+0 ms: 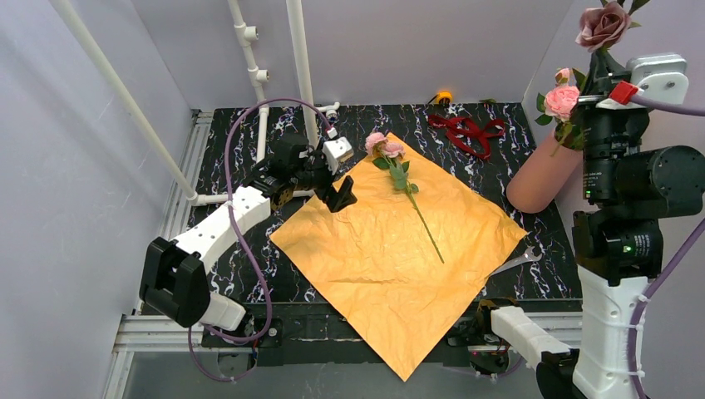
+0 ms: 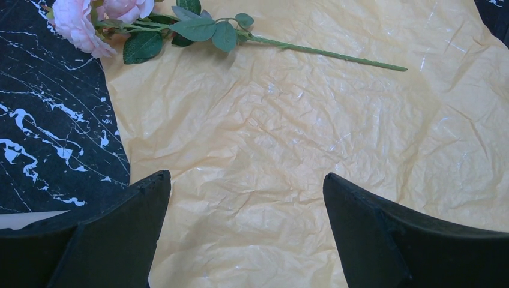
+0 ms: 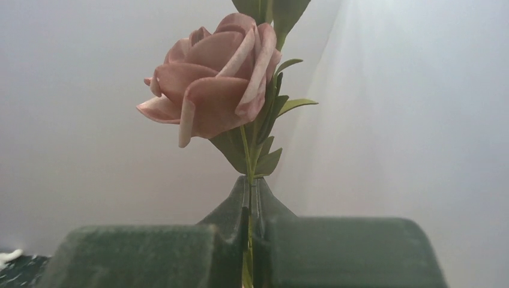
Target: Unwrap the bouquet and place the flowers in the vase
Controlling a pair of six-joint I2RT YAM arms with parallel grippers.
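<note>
Left gripper (image 2: 245,177): jaws spread wide, nothing between them, poised over the far-left edge of the orange wrapping paper (image 1: 391,258), which lies unfolded and flat on the black marbled worktop (image 1: 249,150). Wrist view: crinkled paper fills the space under and ahead of the fingertips, with bare worktop off the left finger. Ahead of this gripper and slightly left lies a pink rose (image 2: 96,18), with two blooms at the paper's far corner. Its leaves sit just right of the blooms, and the thin green stem (image 2: 324,53) runs off to the right across the sheet, apart from both fingers. Farther right, past the paper's far edge, a dark red ribbon (image 1: 465,131) lies loose on the worktop. Vase (image 1: 544,174): salmon tube, tilted, just left of and below the right gripper (image 1: 600,65); its mouth is hidden by the arm. A pink bloom (image 1: 562,101) shows above the vase's upper end; I cannot tell whether its stem sits inside. Right gripper: raised high, jaws closed tight on the stem of a mauve rose (image 3: 210,90) standing upright above the fingertips.
</note>
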